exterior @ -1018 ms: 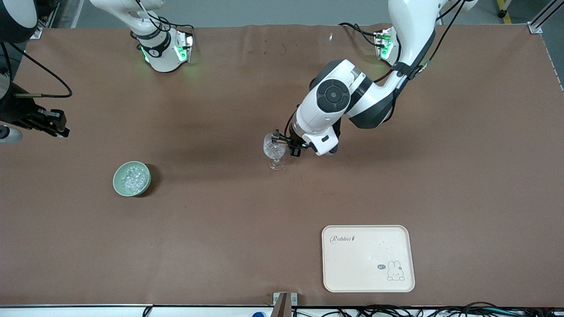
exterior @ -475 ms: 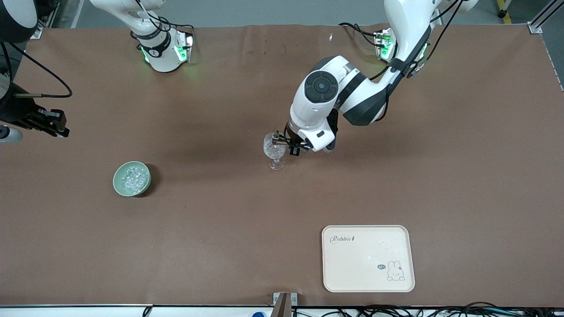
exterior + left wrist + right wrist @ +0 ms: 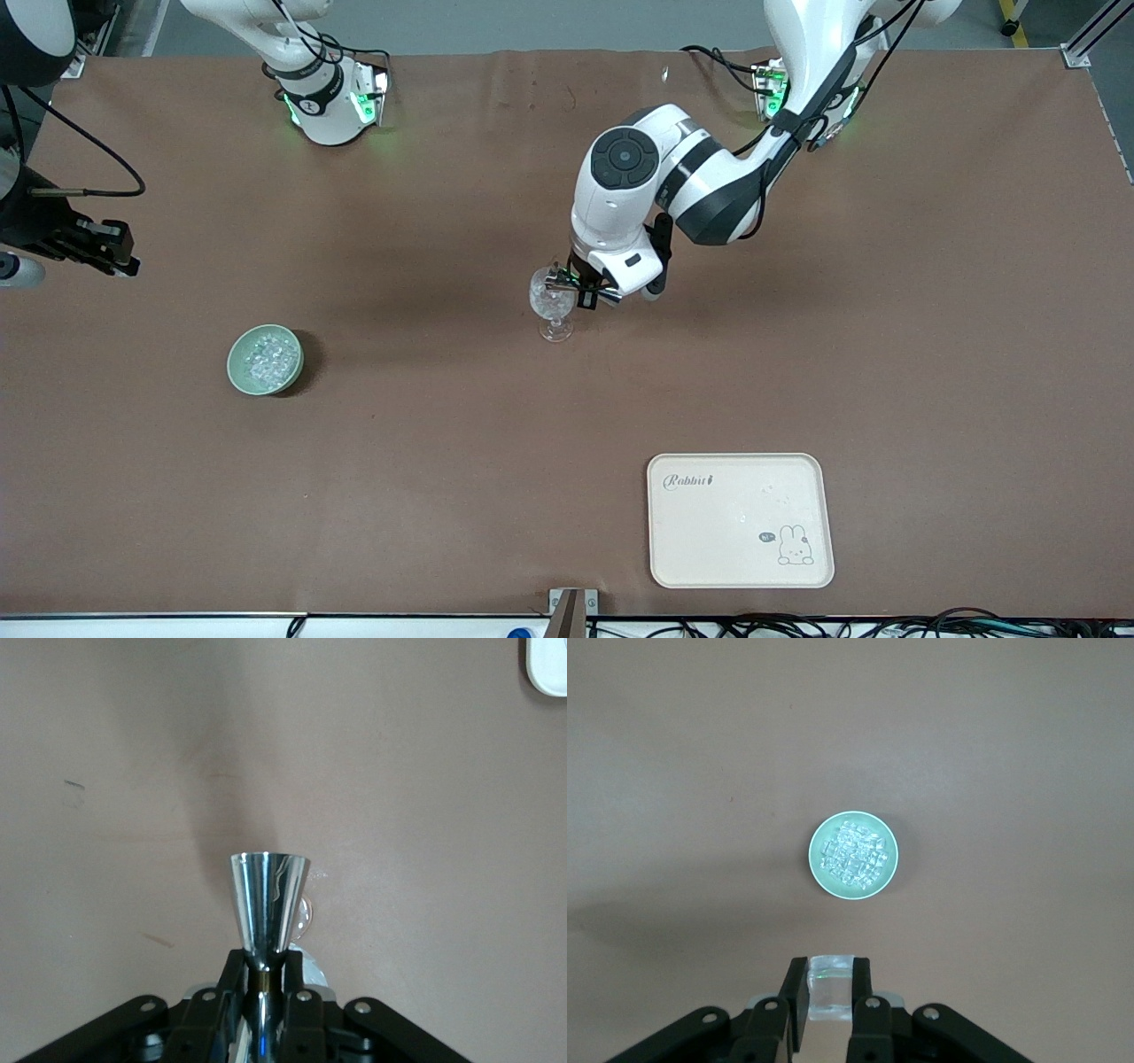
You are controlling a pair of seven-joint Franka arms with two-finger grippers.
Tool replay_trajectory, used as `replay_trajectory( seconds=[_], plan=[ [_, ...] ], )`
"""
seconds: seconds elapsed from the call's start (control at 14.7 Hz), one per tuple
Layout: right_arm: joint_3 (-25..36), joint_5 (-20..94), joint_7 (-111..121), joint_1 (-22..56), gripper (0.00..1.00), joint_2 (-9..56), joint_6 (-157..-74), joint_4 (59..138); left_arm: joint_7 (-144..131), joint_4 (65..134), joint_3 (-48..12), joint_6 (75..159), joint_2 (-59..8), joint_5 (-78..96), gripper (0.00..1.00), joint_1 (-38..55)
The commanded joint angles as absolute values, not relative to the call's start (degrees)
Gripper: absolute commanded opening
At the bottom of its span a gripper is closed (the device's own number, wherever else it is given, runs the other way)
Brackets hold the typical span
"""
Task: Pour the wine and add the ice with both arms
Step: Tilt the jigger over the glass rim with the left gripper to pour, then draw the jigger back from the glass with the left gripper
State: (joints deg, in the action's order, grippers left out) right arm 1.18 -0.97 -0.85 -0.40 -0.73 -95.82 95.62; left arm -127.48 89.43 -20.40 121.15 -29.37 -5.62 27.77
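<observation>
Brown matting covers the table (image 3: 930,354). Largest, the cream rabbit-printed tray (image 3: 741,520) lies nearest the camera. Left gripper (image 3: 263,988) pinches a shiny metal jigger (image 3: 268,900) over the clear stemmed glass (image 3: 553,306). Right gripper (image 3: 830,990) clamps a clear ice cube (image 3: 830,994) above the green bowl (image 3: 819,868) of ice (image 3: 853,854).
</observation>
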Motion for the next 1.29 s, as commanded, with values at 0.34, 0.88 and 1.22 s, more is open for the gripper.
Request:
replay_trajectory(
  seconds=[0.34, 0.88, 1.22],
  plan=[
    [0.97, -0.53, -0.62, -0.35, 0.04, -1.58, -96.06, 96.42, -116.39, 88.59, -21.27, 119.97, -28.39, 10.06, 0.01, 23.92],
    [0.7, 0.17, -5.78, 7.63, 0.04, -1.06, -97.03, 95.98, -101.27, 84.91, -21.27, 119.97, -28.12, 32.5, 0.01, 8.37],
    [0.7, 3.25, -22.27, 20.18, 0.04, 3.94, -104.13, 94.14, -89.5, 84.73, -21.18, 118.75, -29.44, 45.49, 0.03, -4.01]
  ],
)
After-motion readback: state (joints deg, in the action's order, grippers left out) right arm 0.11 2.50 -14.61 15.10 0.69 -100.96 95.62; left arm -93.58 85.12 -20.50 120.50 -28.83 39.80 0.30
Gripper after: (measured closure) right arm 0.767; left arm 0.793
